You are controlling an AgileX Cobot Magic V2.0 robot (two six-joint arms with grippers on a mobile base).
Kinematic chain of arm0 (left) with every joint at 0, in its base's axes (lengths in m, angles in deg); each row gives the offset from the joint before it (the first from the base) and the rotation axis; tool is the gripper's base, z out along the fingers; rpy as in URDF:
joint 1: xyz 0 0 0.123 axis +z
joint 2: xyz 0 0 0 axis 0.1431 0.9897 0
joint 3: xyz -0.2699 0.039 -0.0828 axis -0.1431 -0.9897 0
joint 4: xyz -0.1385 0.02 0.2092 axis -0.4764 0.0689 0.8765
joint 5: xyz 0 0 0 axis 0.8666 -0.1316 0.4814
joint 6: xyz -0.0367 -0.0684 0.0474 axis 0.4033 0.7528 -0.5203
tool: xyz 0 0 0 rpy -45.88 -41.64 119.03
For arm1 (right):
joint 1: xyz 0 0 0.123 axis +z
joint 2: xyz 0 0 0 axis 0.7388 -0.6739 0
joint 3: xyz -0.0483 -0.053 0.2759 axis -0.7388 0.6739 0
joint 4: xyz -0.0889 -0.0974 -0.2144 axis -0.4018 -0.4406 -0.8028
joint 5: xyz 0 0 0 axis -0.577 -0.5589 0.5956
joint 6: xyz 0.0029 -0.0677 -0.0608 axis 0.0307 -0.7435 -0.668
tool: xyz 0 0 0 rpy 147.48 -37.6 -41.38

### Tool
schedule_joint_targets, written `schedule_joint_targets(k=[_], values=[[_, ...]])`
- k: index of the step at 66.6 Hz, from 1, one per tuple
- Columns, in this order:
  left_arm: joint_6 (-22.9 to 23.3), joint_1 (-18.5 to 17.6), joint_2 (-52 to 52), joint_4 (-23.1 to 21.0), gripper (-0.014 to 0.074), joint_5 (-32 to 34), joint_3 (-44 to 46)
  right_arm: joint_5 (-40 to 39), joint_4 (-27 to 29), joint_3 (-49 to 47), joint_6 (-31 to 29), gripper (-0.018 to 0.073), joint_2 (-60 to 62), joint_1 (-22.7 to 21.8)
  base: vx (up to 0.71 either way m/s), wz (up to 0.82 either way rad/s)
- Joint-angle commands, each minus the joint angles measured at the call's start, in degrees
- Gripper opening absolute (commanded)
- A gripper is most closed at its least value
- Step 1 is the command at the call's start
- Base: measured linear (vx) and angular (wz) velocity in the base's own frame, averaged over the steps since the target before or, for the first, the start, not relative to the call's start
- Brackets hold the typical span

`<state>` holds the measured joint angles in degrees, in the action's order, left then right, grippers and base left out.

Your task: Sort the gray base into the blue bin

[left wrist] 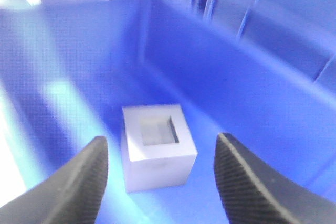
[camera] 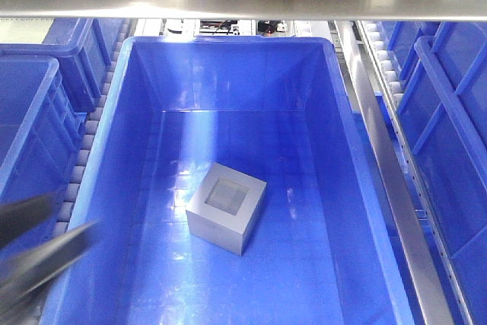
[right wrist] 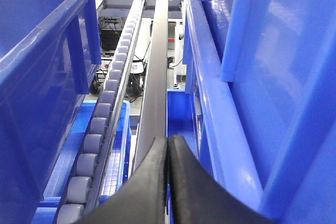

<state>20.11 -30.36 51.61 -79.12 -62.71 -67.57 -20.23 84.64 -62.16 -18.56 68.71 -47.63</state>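
- Gray base (camera: 227, 217) sits on the floor of the blue bin (camera: 122, 112), near the middle, window face up, turned a little off the bin walls. Touching no wall. Nothing holds it.
- Judged: a stiff, solid-looking block with matte faces, so pads should bite well. Weight unknown; it looks dense, so treat as moderately heavy. Not fragile by appearance.
- Judged best hold, if one is needed: two opposite plain side faces, pads flat, below the top edge. Avoid the recessed window (left wrist: 157, 131); its rim gives no flat purchase.
- Left gripper (left wrist: 160, 182): jaws spread wide, wider than the block, empty. Wrist view looks down into the bin with the block between and beyond the fingertips, not touching. Front view shows it blurred at the lower left, over the bin rim.
- Right gripper (right wrist: 168, 145): jaws pressed together, nothing between. Pointing along the metal rail (right wrist: 155, 77) between neighbouring bins, beside the rollers (right wrist: 100, 124), well apart from the block.
- Judged: the block already lies in the bin.
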Motion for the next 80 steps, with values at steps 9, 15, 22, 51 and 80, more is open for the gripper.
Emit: schedule_joint_targets(k=[9, 15, 22, 51, 80], values=[[0.0, -0.5, -13.2, -1.7, 0.0376, -0.4, 0.2, -4.1, -0.5, 0.3, -0.4, -0.0005, 0.4, -0.3, 0.00, 0.00], [-0.2, -0.5, -15.5, -1.7, 0.0330, -5.7, 0.2, -4.2, -0.5, 0.3, -0.4, -0.0005, 0.4, -0.3, 0.00, 0.00], [-0.2, -0.5, -16.2, -1.7, 0.0245, -6.5, 0.2, -4.1, -0.5, 0.3, -0.4, -0.0005, 0.4, -0.3, 0.00, 0.00], [0.0, -0.5, -16.0, -1.7, -0.0008, -7.2, 0.2, -4.1, -0.5, 0.3, -0.4, -0.0005, 0.4, -0.3, 0.00, 0.00], [-0.2, 0.0, -16.1, -0.1, -0.0008, -6.0, -0.8, -4.1, -0.5, 0.3, -0.4, -0.0005, 0.4, -0.3, 0.00, 0.00]])
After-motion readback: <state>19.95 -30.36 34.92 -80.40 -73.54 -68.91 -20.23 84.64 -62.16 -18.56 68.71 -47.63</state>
